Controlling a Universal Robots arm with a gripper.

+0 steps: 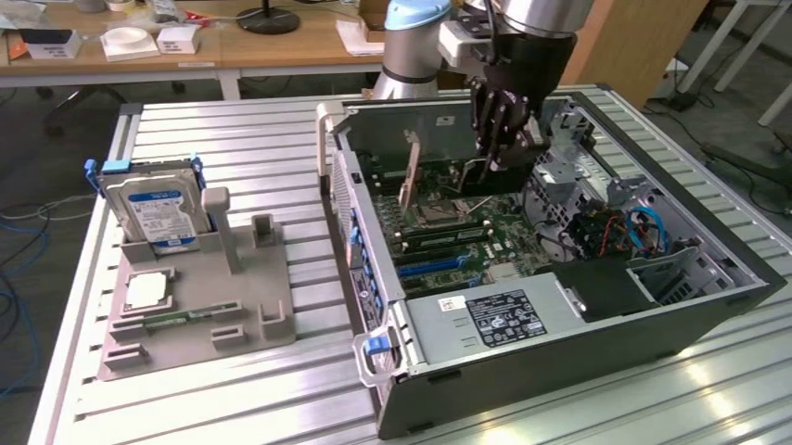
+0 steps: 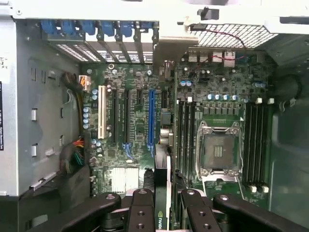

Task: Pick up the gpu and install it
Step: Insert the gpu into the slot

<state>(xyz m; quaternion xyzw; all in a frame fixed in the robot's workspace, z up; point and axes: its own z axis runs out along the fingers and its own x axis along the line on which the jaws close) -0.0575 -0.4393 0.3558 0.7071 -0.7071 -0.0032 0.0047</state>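
My gripper hangs inside the open computer case, over the motherboard. It is shut on the gpu, a thin card seen edge-on between the black fingers, with a green logo on its dark face. In the exterior view the gpu shows as a dark block just under the fingers, held upright above the board. In the wrist view the card's edge lines up close beside the long blue slot, still above it.
On the exterior view's left a grey fixture holds a hard drive with a blue-white label and a square silver CPU chip. Inside the case lie the power supply, an open CPU socket and a white slot.
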